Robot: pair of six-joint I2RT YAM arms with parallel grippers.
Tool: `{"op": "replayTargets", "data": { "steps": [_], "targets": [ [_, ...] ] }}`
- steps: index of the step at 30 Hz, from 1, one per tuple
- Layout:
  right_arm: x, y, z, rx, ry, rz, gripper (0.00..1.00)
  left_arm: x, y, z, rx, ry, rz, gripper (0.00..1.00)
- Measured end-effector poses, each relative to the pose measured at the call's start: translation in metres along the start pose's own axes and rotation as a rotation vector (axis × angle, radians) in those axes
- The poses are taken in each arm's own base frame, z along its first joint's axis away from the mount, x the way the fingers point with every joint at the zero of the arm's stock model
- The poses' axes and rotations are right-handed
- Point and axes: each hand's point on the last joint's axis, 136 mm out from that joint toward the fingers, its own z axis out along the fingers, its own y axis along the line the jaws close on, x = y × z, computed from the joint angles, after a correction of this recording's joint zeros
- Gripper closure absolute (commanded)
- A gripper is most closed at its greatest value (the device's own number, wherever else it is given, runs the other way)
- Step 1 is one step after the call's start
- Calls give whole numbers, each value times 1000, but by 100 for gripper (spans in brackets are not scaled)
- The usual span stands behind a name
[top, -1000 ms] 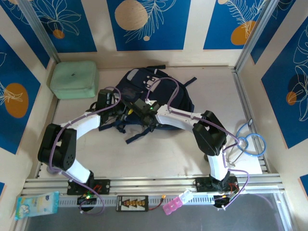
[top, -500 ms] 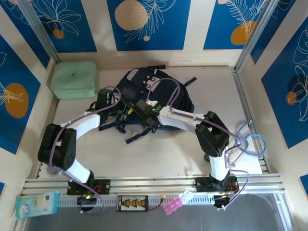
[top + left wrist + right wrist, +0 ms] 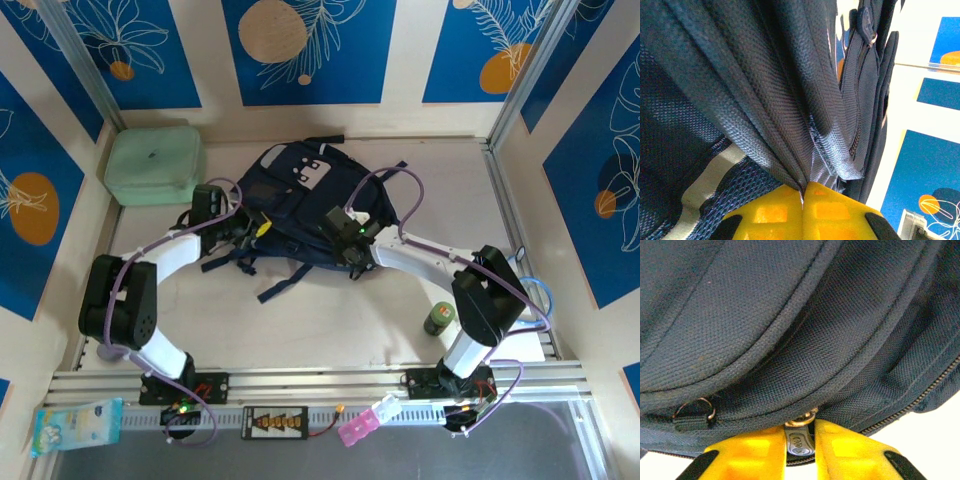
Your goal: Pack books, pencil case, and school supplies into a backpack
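The navy backpack (image 3: pixel 305 200) lies flat at the back middle of the table, straps trailing toward me. My left gripper (image 3: pixel 260 226) is at its left edge, yellow fingers (image 3: pixel 765 215) shut on a bunched fold of the backpack's fabric (image 3: pixel 790 165). My right gripper (image 3: pixel 345 245) is at the backpack's near right edge. Its fingers (image 3: pixel 850 450) are shut on a grey zipper pull (image 3: pixel 800 442) that hangs from a brass ring on the closed zip. The books and pencil case are out of view.
A mint-green boxy case (image 3: pixel 155 165) stands at the back left. A small green can (image 3: pixel 439 318) stands near the right arm's base, beside a blue cable loop (image 3: pixel 530 295). A wipes packet (image 3: pixel 75 425) and a pink item (image 3: pixel 360 425) lie on the front rail.
My right gripper has moved right along the backpack's near edge, uncovering the green can. The left gripper has shifted slightly left and back, still clamped on the fabric.
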Motion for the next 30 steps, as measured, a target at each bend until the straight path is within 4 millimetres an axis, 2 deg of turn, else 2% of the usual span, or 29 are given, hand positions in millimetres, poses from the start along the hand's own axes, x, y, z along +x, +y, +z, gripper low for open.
{"op": "replayTargets", "data": {
  "steps": [9, 18, 21, 25, 30],
  "targets": [
    [-4, 8, 5, -8, 3, -118, 71, -7, 4, -2, -4, -14, -12, 100],
    [1, 15, 11, -23, 18, -206, 72, -8, 4, -2, -4, -17, -14, 100],
    [7, 18, 15, -18, 27, -257, 75, -8, 5, -2, -7, -17, -17, 100],
    [9, 19, 17, -5, 22, -292, 88, -13, 9, -3, -11, -24, -25, 100],
    [5, 22, 13, -17, 3, -278, 92, -18, 13, -2, -23, -25, -15, 100]
  ]
}}
